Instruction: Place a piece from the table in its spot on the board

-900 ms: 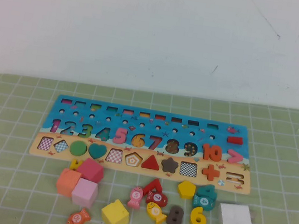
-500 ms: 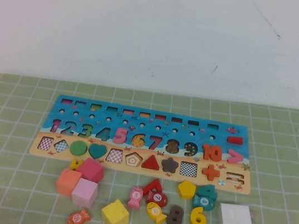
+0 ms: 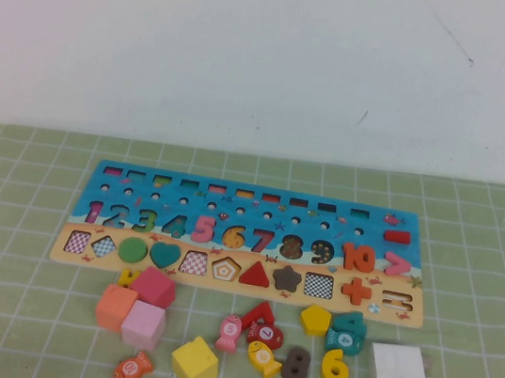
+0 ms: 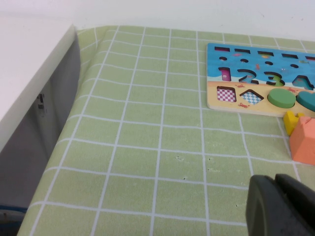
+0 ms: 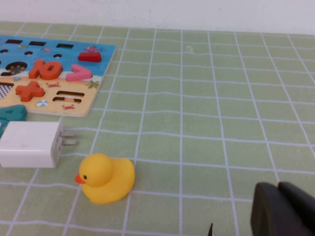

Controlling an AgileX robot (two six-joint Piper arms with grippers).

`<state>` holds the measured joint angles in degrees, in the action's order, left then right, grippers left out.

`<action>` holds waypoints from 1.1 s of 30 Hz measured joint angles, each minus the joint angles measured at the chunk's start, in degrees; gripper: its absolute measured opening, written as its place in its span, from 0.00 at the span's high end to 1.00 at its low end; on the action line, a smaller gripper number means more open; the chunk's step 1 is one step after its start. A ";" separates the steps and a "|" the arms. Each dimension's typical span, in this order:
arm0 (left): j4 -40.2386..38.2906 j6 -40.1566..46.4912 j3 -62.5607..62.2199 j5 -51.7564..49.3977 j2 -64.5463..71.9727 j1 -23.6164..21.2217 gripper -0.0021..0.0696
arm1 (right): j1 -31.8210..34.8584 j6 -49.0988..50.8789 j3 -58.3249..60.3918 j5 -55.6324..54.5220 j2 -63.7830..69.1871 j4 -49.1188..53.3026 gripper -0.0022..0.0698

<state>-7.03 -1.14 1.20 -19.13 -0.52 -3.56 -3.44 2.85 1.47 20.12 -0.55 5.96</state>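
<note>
We are looking past the left gripper (image 4: 281, 206), which is showing only as a dark fingertip mass low in the left wrist view, hanging over bare cloth near the table's left edge; its two fingers are sitting pressed together with no gap and nothing between them. The right gripper (image 5: 285, 209) is showing the same way in the right wrist view, fingers closed on nothing, hovering over the cloth near a yellow rubber duck (image 5: 104, 178) and a white plug adapter (image 5: 30, 144). Neither arm is appearing in the high view. The table is wearing a pale green cloth (image 3: 21, 211) with a white grid, and a plain white wall (image 3: 273, 50) is rising behind it. At the left, the cloth is draping beside a white ledge (image 4: 27, 73). The board (image 3: 244, 242) is lying flat mid-table, its blue part farther away, its tan strip nearer us. Loose blocks are sitting in front of the board, well apart from both grippers. Among them the piece (image 3: 334, 366), a yellow 6, is lying flat on the cloth, just left of the adapter, beside a brown numeral (image 3: 294, 366) and below a teal numeral (image 3: 345, 332). A yellow cube (image 3: 195, 363) is resting farther left.
</note>
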 joint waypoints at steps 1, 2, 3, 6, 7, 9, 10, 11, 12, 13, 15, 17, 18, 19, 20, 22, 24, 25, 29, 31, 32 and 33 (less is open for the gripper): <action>0.00 0.00 0.00 0.00 0.00 0.00 0.97 | 0.00 0.00 0.00 0.00 0.00 0.00 0.97; 0.00 0.00 0.00 0.00 0.00 0.00 0.97 | 0.00 0.00 0.00 0.00 0.00 0.00 0.97; 0.00 0.00 0.00 0.00 0.00 0.00 0.97 | 0.00 0.00 0.00 0.00 0.00 0.03 0.97; 0.00 0.00 0.00 0.00 0.00 0.00 0.97 | 0.00 0.00 0.00 0.00 0.00 0.03 0.97; 0.00 0.00 0.00 0.00 0.00 0.00 0.97 | 0.00 0.00 0.00 0.00 0.00 0.03 0.97; 0.00 0.00 0.00 0.00 0.00 0.00 0.97 | 0.00 0.00 0.00 -0.23 0.00 -1.77 0.97; 0.00 0.00 0.00 0.00 0.00 0.00 0.97 | 0.00 0.09 0.00 -0.52 0.00 -4.24 0.97; 0.00 0.00 0.00 0.00 0.00 0.00 0.97 | 0.00 0.77 0.00 -0.67 0.00 -7.00 0.97; 0.00 0.00 0.00 0.00 0.00 0.00 0.97 | 0.00 2.11 0.00 -1.14 0.00 -11.50 0.97; 0.00 0.00 0.00 0.00 0.00 0.00 0.97 | 0.00 3.95 0.00 -1.66 0.00 -17.05 0.97; 0.00 0.00 0.00 0.00 0.00 0.00 0.97 | 0.00 7.78 0.00 -2.24 0.00 -28.86 0.97; 0.00 0.00 0.00 0.00 0.00 0.00 0.97 | 0.00 10.13 0.00 -2.49 0.00 -40.52 0.97; 0.00 0.00 0.00 0.00 0.00 0.00 0.97 | 0.00 10.49 0.00 -2.72 0.00 -43.64 0.97; 0.00 0.00 0.00 0.00 0.00 0.00 0.97 | 0.00 10.49 0.00 -2.86 0.00 -46.21 0.97; 0.00 0.00 0.00 0.00 0.00 0.00 0.97 | 0.00 10.26 0.00 -3.14 0.00 -47.74 0.97; 0.00 0.00 0.00 0.00 0.00 0.00 0.97 | 0.00 8.89 0.00 -4.14 0.00 -49.13 0.97; 0.00 0.00 0.00 0.00 0.00 0.00 0.97 | 0.00 7.99 0.00 -5.26 0.00 -49.79 0.97; 0.00 0.00 0.00 0.00 0.00 0.00 0.97 | 0.00 7.17 0.00 -5.66 0.00 -50.05 0.97; 0.00 0.00 0.00 0.00 0.00 0.00 0.97 | 0.00 1.99 0.00 -5.55 0.00 -50.32 0.97; 0.00 0.00 0.00 0.00 0.00 0.00 0.97 | 0.00 -0.70 -0.31 -4.05 0.00 -50.32 0.97; 0.00 0.00 0.00 0.00 0.00 0.00 0.97 | 0.00 -2.00 -1.09 -2.43 0.00 -49.96 0.97; 0.00 0.00 0.00 0.00 0.00 0.00 0.97 | 0.00 -2.85 -1.98 -0.86 0.00 -49.29 0.97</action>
<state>-7.03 -1.14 1.20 -19.13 -0.52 -3.56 -3.44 0.00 -0.52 19.26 -0.55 -43.33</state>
